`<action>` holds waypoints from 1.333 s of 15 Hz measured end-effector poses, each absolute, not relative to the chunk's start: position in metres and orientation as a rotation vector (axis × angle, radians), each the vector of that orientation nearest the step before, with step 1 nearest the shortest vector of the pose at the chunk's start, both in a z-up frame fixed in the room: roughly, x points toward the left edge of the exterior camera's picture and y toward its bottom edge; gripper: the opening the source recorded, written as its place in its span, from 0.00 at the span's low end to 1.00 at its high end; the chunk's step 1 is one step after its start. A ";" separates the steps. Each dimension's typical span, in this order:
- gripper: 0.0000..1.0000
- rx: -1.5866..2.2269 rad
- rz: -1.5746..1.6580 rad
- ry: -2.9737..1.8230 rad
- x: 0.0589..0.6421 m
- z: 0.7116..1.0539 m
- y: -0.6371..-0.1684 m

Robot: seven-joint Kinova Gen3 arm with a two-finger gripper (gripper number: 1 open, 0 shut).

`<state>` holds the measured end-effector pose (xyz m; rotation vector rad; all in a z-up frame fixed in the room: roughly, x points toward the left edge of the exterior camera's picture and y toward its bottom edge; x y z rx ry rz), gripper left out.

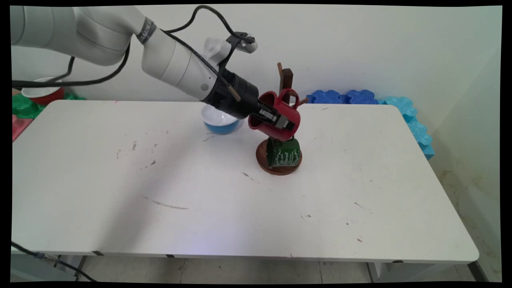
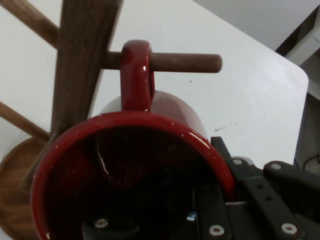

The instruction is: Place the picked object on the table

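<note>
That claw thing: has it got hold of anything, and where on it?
Yes: the claw grips the red mug by its rim wall, one finger inside and one outside. The mug's handle is looped over a wooden peg.

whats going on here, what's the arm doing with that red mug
The arm's gripper is clamped on the wall of a red mug, one finger inside it and one outside. The mug is tilted at a wooden mug tree, and the hand view shows its handle looped over one of the tree's pegs. A green mug sits lower on the same tree, above its round base. A blue bowl rests on the white table behind the arm.
</note>
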<state>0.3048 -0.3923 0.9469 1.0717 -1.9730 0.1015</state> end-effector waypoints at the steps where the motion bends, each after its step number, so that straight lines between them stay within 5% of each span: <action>1: 0.00 1.070 0.100 -1.972 0.304 0.948 -0.392; 20: 0.00 1.014 0.049 -1.958 0.283 0.966 -0.377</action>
